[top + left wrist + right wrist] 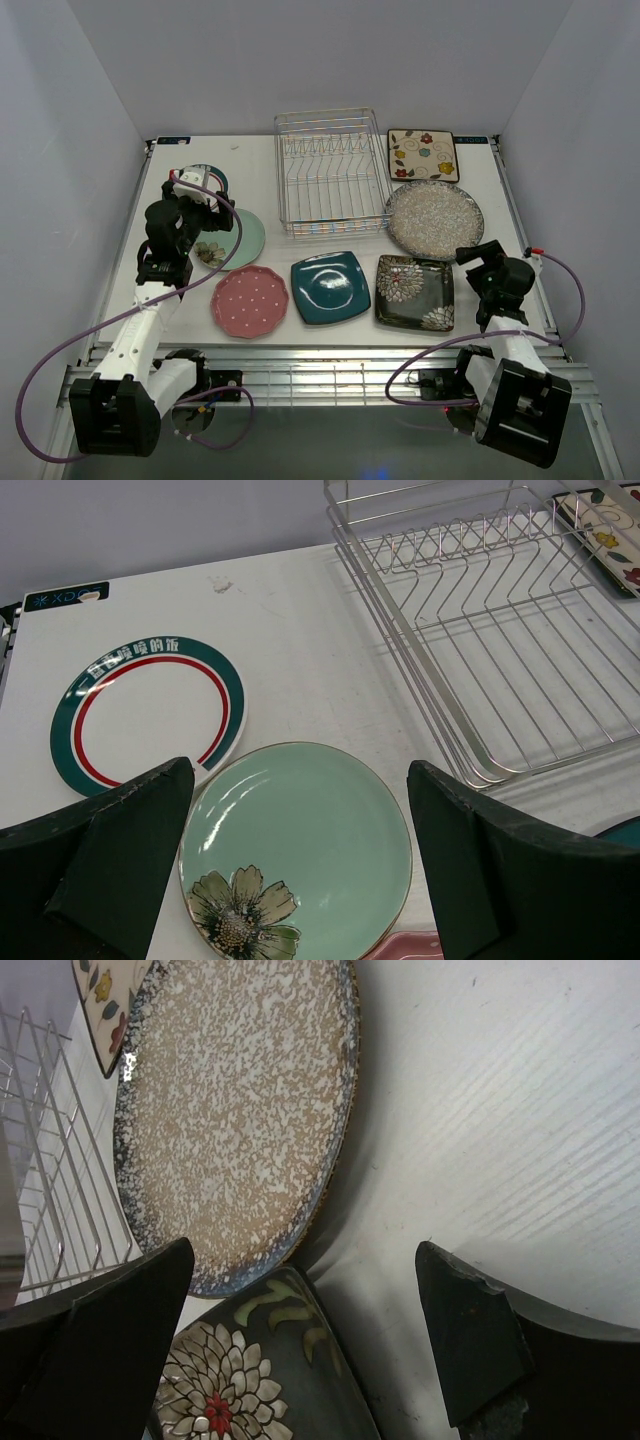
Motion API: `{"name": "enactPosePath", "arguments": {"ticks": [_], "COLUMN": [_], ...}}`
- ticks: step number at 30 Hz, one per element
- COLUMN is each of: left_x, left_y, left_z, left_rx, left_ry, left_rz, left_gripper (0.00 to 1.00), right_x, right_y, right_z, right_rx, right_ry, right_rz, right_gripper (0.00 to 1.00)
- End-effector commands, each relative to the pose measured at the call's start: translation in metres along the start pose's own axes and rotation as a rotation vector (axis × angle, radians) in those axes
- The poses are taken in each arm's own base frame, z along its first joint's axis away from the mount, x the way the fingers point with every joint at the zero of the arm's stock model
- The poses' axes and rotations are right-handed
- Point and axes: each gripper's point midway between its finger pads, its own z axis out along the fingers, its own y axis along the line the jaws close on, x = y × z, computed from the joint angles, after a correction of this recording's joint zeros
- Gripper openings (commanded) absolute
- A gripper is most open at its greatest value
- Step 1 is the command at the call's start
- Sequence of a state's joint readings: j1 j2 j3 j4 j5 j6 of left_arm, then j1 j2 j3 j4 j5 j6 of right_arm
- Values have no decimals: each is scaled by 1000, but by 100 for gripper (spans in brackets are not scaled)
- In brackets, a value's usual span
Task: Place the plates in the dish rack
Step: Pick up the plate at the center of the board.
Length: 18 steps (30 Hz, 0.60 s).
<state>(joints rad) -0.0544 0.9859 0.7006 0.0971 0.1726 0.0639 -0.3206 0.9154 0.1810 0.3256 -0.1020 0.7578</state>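
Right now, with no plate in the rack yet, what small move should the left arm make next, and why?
Probably lower the left jaws onto the mint floral plate. They stand open, hovering right above it with nothing held, and the dish rack is empty.

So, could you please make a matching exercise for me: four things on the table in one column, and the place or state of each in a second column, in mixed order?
Things:
1. teal square plate
2. cream floral plate
3. mint round plate
4. dish rack

Places or states:
A. empty, holding no plate
B. between the pink dotted plate and the black floral plate
C. beneath the open left gripper
D. just right of the rack, at the far edge

Pairs: 1-B, 2-D, 3-C, 4-A
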Motion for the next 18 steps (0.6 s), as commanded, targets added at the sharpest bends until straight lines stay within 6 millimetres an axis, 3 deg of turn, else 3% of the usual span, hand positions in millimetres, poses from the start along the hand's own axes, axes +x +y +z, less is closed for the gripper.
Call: {"name": "enactPosePath", "arguments": {"ticks": [1, 6, 8, 18], "left_x": [-12, -12, -12, -11], "left_y": [-1, 0, 0, 0], "left_z": [-1, -1, -1, 0], "left_rx": [9, 6, 4, 5], "left_ry": [-27, -24, -26, -21], "left_rz": [13, 12, 14, 15], "left_gripper": [98, 98, 98, 98], "right_x": [-14, -15, -11, -11], "right_y": [19, 18, 16, 15], "right_z": [4, 11, 15, 28], "right_rx": [-78, -69, -64, -56], "right_ry": [-40, -29, -12, 1], "right_rz": [5, 27, 41, 76], "right_gripper": [99, 100, 95, 91]}}
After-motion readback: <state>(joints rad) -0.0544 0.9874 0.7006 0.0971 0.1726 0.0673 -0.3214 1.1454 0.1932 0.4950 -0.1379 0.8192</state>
